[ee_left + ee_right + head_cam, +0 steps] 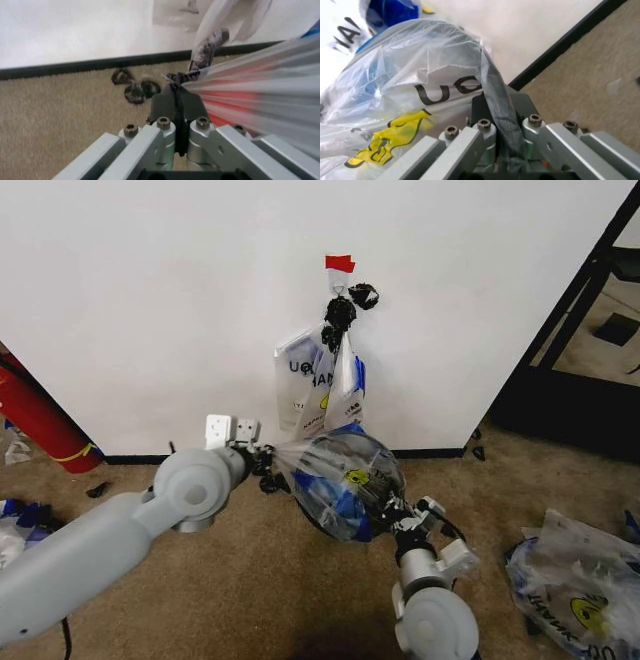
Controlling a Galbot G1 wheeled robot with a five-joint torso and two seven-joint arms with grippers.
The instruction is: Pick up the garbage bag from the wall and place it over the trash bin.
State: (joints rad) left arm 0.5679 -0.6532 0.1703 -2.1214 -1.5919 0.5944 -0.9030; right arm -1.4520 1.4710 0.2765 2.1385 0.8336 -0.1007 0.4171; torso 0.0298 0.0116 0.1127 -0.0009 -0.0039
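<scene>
Nearest the robot, the right gripper (388,507) is clamped on a twisted strip of the garbage bag (345,480); the right wrist view shows the grey plastic pinched between fully closed jaws (497,112). To the left, at a similar depth, the left gripper (266,463) is also closed on the film, a gathered fold running taut from its jaws (176,98) toward the right. Judgement: the two grips on opposite sides serve to spread the bag's mouth so it can be drawn over the trash bin (352,498), whose dark mesh is faintly visible through the plastic. The bag is stretched round and dome-like between the grippers, low over the carpet (250,580), apparently already covering the bin top.

Beyond it, more printed bags (320,385) hang from a hook (340,280) on the wall (180,300), close behind the work. The black baseboard (135,459) marks the far limit; room there is slight. A red cylinder (35,420) leans far left, well apart. Another bag (575,580) lies on the floor near right, clear of the right arm. Open carpet remains on the near side for withdrawal.
</scene>
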